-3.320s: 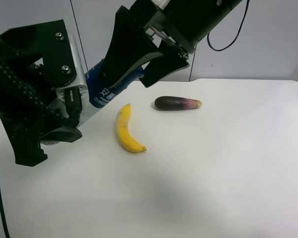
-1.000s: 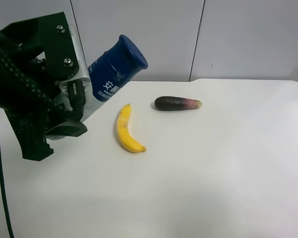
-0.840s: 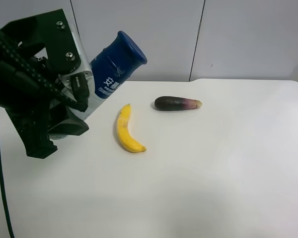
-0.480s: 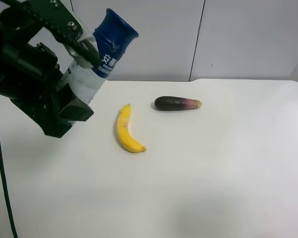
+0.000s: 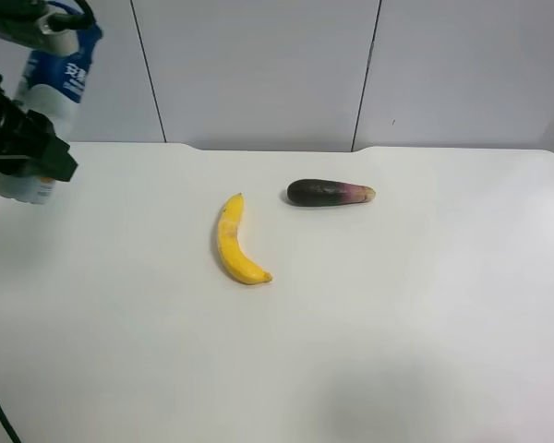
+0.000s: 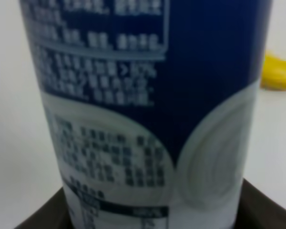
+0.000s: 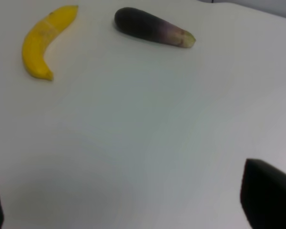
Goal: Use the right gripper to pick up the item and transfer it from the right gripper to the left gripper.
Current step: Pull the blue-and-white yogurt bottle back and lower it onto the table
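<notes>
The bottle (image 6: 148, 119) looks like smooth plastic, its white and dark blue printed label carrying a soft sheen, though the close view is blurred. The banana (image 5: 233, 242) has a smooth, faintly waxy yellow skin. The eggplant (image 5: 330, 192) is glossy, with a pale highlight along its dark purple skin. The table (image 5: 397, 305) is smooth, matt white. The right gripper (image 7: 128, 195) has matt black fingers (image 7: 269, 195).

A: What moved?
B: The left gripper (image 5: 30, 103) swung the bottle (image 5: 57, 85) up to the high view's left edge — now slanted.
A: And the right gripper (image 7: 131, 199)?
B: Let go, gone from that view.
</notes>
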{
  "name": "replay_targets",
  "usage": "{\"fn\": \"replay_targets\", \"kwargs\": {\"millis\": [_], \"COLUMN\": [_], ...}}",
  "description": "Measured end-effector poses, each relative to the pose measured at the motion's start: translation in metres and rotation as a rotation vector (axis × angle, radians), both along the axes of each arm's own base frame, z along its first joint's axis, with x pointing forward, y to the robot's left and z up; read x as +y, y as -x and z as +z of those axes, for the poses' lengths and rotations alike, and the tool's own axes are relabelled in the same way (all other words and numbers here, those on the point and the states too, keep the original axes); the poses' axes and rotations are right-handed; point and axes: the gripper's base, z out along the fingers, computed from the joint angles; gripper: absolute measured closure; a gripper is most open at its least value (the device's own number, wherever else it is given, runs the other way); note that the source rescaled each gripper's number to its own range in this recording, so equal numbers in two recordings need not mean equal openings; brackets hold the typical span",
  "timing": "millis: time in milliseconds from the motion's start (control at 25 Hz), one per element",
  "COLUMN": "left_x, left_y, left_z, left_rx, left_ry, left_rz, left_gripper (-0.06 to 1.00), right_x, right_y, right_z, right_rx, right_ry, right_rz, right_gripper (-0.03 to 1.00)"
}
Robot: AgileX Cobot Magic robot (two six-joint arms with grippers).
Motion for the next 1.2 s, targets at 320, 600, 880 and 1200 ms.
{"fn": "replay_targets", "kwargs": {"millis": [320, 600, 880, 1200], "left_x": [0.052, 0.051, 0.049, 0.048], "left_y": [-0.038, -0.07, -0.087, -0.092], "left_z": [-0.043, -0.112, -0.164, -0.179], "left_rx": [0.17, 0.361, 0.449, 0.452], "left_ry": [-0.041, -0.077, -0.089, -0.079], "left_rz": [0.235, 0.239, 0.235, 0.239], "left_gripper": [0.94, 0.94, 0.94, 0.94], "right_x": [0.0, 0.0, 0.0, 0.0], "right_y": [0.0, 0.0, 0.0, 0.0], "right_z": [0.0, 0.0, 0.0, 0.0], "right_rx": [0.0, 0.0, 0.0, 0.0], "right_ry": [0.0, 0.0, 0.0, -0.001], "right_rz": [0.0, 0.0, 0.0, 0.0], "right_gripper": [0.02, 0.02, 0.02, 0.02]}}
